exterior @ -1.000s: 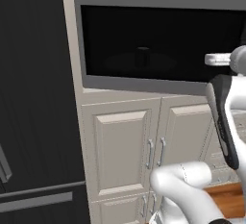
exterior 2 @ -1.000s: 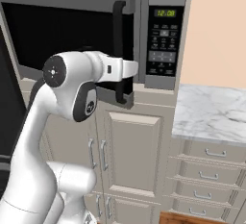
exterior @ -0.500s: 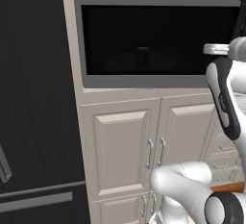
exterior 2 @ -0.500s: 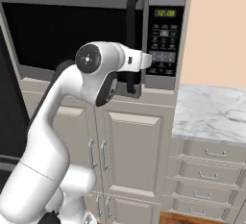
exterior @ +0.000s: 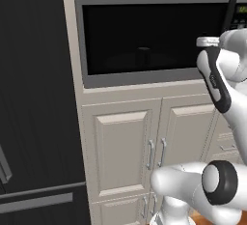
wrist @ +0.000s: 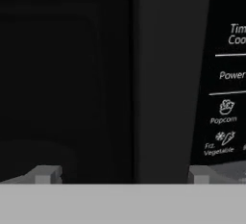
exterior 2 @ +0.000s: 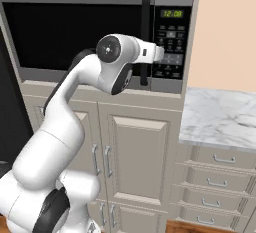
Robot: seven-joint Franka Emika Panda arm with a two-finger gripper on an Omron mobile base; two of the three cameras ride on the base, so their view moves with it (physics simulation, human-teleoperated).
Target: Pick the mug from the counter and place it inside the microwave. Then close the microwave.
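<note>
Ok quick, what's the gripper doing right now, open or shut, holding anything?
Gripper: open, holding nothing; its jaws stand one on each side of the microwave door handle.

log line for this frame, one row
phase: at microwave | door: shut | gripper: open, straddling door handle, not clamped | mug: inside behind glass

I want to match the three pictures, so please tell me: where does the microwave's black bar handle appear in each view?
Left base view: handle at the top right, above the white arm.
Right base view: handle upright right of centre, partly behind the arm.
Hand view: handle a wide dark vertical bar in the middle.
Shared landmark: button panel just right of it.
</note>
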